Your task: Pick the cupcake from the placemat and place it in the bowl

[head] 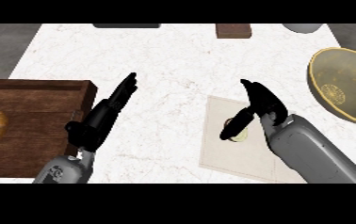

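Here, cupcake [238, 134] on the placemat [221, 148], partly hidden under the right hand [262, 104], fingers spread, thumb down beside it, nothing pinched. Left hand [106, 113] straight-fingered, pressed together, over the counter [167, 58]. Bowl [335, 83] far right.

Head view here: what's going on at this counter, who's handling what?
The right hand hangs over the placemat, fingers open, thumb reaching down across the cupcake, which still sits on the mat and isn't grasped yet. The bowl waits at the counter's right edge with no cupcake in it. The left hand is open, fingers up, resting beside a wooden board at the left, handling nothing.
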Available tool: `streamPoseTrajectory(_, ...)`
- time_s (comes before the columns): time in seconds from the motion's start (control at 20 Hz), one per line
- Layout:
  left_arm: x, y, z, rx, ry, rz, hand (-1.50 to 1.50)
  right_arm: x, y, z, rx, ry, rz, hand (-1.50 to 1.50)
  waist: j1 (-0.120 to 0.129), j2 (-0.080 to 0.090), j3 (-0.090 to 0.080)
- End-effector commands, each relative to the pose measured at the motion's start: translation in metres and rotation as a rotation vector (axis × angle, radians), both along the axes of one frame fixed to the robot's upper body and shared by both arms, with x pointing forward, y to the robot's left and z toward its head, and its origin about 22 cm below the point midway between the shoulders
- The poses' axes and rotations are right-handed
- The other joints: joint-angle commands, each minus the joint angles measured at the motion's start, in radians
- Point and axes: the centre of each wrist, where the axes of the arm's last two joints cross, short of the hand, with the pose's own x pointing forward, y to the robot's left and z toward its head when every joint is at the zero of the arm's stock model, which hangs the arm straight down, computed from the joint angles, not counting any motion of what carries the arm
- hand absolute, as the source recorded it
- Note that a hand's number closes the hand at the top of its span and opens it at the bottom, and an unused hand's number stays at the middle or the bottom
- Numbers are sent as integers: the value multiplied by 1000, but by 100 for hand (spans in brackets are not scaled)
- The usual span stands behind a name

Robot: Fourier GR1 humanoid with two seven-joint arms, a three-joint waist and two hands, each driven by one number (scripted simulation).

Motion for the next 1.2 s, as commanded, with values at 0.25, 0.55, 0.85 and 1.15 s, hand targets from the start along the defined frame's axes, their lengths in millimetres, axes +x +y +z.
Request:
streamPoseTrajectory(0.25,4,-7,-3,6,9,18,0,-8,35,-5,-172,47,-106,-150,-9,0,1)
streamPoseTrajectory(0.55,-3,7,-4,-4,21,22,0,-14,27,-18,-265,13,-118,-150,-10,-2,1)
streamPoseTrajectory(0.85,-7,-7,2,-1,12,9,0,-15,23,-33,-311,22,-166,-150,-9,-4,1)
streamPoseTrajectory(1.15,-11,4,0,8,0,16,0,-12,26,-40,-287,75,-186,-150,-5,-2,1)
